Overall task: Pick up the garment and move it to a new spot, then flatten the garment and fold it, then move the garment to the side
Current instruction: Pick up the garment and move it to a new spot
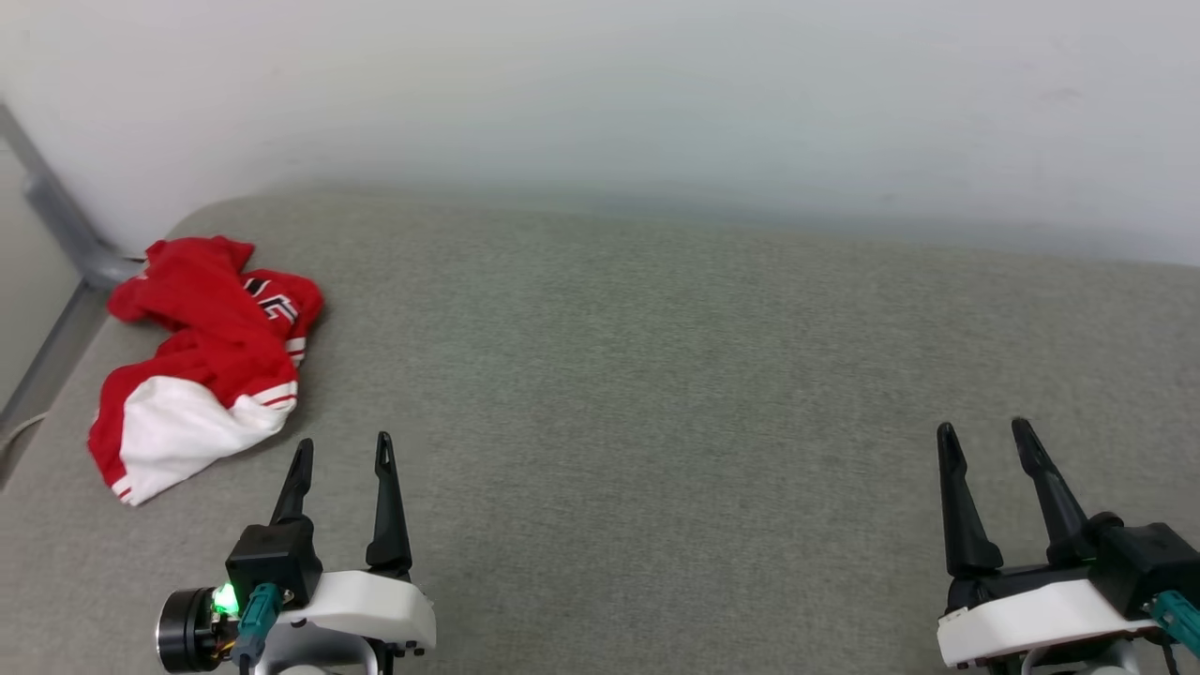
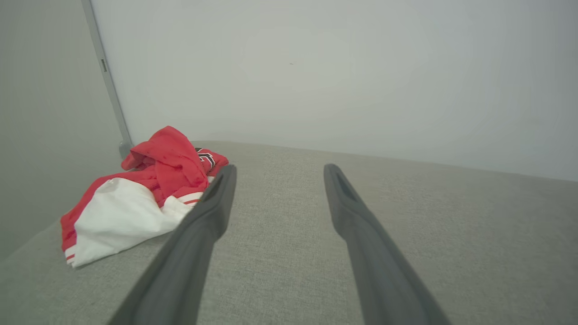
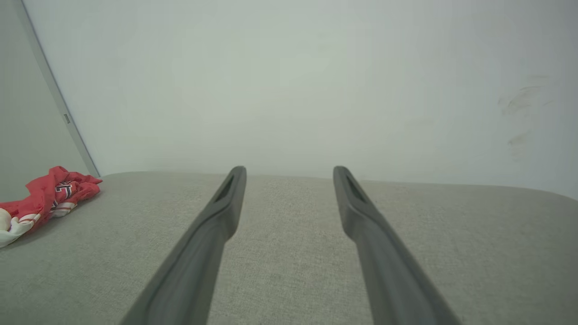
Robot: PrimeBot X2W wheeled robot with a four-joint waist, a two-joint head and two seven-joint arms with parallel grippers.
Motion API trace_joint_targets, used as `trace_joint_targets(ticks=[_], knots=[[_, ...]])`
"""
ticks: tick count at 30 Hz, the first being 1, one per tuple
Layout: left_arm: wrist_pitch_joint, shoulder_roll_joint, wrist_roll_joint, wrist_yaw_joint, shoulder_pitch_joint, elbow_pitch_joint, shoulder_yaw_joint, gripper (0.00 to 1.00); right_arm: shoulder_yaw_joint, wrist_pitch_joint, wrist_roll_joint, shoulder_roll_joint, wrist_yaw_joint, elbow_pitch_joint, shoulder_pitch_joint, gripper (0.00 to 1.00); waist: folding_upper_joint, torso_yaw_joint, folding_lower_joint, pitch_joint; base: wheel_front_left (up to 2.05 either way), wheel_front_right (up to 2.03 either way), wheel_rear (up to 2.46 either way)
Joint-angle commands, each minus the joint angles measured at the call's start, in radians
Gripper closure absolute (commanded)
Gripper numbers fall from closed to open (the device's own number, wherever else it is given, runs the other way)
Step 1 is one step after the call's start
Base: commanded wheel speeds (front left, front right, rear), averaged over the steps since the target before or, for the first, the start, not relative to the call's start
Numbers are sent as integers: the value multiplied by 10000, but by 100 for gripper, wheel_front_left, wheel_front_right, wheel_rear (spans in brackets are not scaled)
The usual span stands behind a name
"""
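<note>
Head view: one garment (image 1: pixel 202 356) lies crumpled at the far left of the grey cloth surface (image 1: pixel 656 375), close to its left edge and to one grey post (image 1: pixel 56 216) against the wall. It is red, with a white sleeve spread toward the near side and black lettering half hidden in the folds. The left gripper (image 1: pixel 342 448) hovers near it, just to its near right and not touching, fingers apart and empty. The right gripper (image 1: pixel 984 431) is well apart at the lower right, also spread and empty. That makes two grippers with two fingers each.

The step in hand looks like the first pick-up. It is probably the left gripper's job: it should swing forward and left, then close on the raised red bunch rather than the flat white edge, so the fingers catch a thick fold. The wide bare middle of the surface seems the best new spot.

Left wrist view: the garment sits left of the two fingers (image 2: pixel 212 212), its striped trim just past the left tip. The heap is tallest at its far red part. Which fold is collar or hem is hard to tell.

Right wrist view: two spread fingers (image 3: pixel 361 216) point at bare cloth, and the garment is small at the far left. This arm may best wait for the flattening.
</note>
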State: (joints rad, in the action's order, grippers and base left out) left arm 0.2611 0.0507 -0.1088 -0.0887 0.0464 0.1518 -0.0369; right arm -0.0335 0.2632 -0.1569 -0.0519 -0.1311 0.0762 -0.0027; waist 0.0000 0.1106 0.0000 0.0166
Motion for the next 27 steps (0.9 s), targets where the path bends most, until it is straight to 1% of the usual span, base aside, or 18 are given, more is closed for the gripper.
trace_joint_targets(ticks=[1, 10, 11, 12, 18, 27], knots=[[60, -6, 50, 33, 142, -4, -4, 0, 9, 25, 40, 29, 7, -28, 64, 0, 0, 345, 0, 28, 0, 0, 0], [47, -6, -45, -11, 171, -14, 34, 0, 20, 25, 130, 29, 7, -52, 88, 0, 0, 1571, 0, 102, 0, 0, 0], [47, -6, -45, -11, 171, -14, 34, 0, 20, 25, 130, 29, 7, -52, 88, 0, 0, 1571, 0, 102, 0, 0, 0], [47, -8, -60, -18, 223, -4, -32, 0, -49, 25, 156, 29, 7, -84, 91, 0, 0, 1914, 0, 142, 0, 0, 0], [47, -7, -39, -35, 104, -32, 121, 0, 47, 25, 112, 28, 7, -96, 65, 0, 0, 2737, 0, 171, 0, 0, 0], [47, -8, -159, -1, -11, -36, 249, 0, 120, 25, 154, 28, 7, -145, 55, 0, 0, 3567, 0, 206, 0, 0, 0]])
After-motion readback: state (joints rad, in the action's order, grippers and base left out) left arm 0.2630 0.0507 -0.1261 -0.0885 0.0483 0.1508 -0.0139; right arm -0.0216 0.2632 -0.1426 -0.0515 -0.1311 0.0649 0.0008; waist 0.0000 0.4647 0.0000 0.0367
